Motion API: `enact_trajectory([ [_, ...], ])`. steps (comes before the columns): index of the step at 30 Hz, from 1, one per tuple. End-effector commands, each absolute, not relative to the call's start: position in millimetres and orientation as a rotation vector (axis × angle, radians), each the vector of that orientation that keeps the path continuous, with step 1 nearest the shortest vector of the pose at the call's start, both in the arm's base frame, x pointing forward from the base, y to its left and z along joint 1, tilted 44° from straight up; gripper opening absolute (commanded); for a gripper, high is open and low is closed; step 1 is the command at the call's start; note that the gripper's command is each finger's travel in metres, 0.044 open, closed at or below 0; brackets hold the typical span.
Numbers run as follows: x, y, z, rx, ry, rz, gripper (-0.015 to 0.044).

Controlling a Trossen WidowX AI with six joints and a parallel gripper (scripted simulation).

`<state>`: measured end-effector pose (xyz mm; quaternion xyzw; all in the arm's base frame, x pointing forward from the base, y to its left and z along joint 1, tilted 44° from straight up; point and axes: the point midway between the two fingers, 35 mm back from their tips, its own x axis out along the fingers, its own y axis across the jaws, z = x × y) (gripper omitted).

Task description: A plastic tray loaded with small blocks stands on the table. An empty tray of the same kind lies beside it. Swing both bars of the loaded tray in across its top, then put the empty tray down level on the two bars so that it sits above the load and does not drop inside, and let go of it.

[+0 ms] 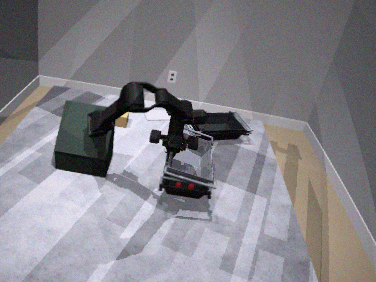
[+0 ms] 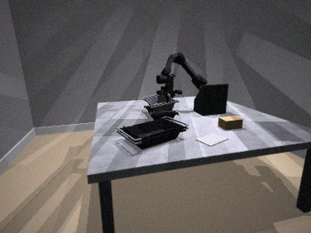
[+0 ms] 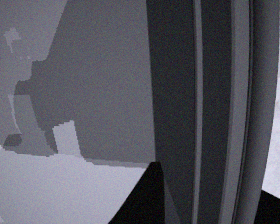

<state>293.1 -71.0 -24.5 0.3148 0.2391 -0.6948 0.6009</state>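
Observation:
The loaded tray (image 1: 187,192) (image 2: 155,115) stands on the table with red blocks (image 1: 191,186) showing at its front end. My gripper (image 1: 174,150) (image 2: 166,99) (image 3: 175,168) is shut on a side wall of the empty tray, which has a grey inside. The empty tray (image 1: 192,163) (image 2: 162,106) (image 3: 100,100) is over the loaded tray, somewhat tilted. Its front end is close above the loaded tray's front end; whether they touch I cannot tell. The loaded tray's wire bars are mostly hidden and I cannot make out how they lie. In the wrist view the held wall runs between the fingertips.
Another black tray (image 1: 220,126) (image 2: 155,130) stands beyond the loaded one, with wire bars at its ends. A dark green box (image 1: 82,137) (image 2: 212,100) stands by the arm's base. A yellow-brown block (image 1: 122,120) (image 2: 230,123) and a flat white piece (image 1: 156,115) (image 2: 212,140) lie on the table.

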Motion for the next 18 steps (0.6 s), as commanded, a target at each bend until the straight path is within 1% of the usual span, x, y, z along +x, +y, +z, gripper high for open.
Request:
enact_trajectory([
  [1, 289.8, -75.0, -27.0, 0.723, 0.563, -1.622, 0.0],
  [18, 286.8, -80.3, -33.1, 0.722, 0.562, -1.622, 0.0],
])
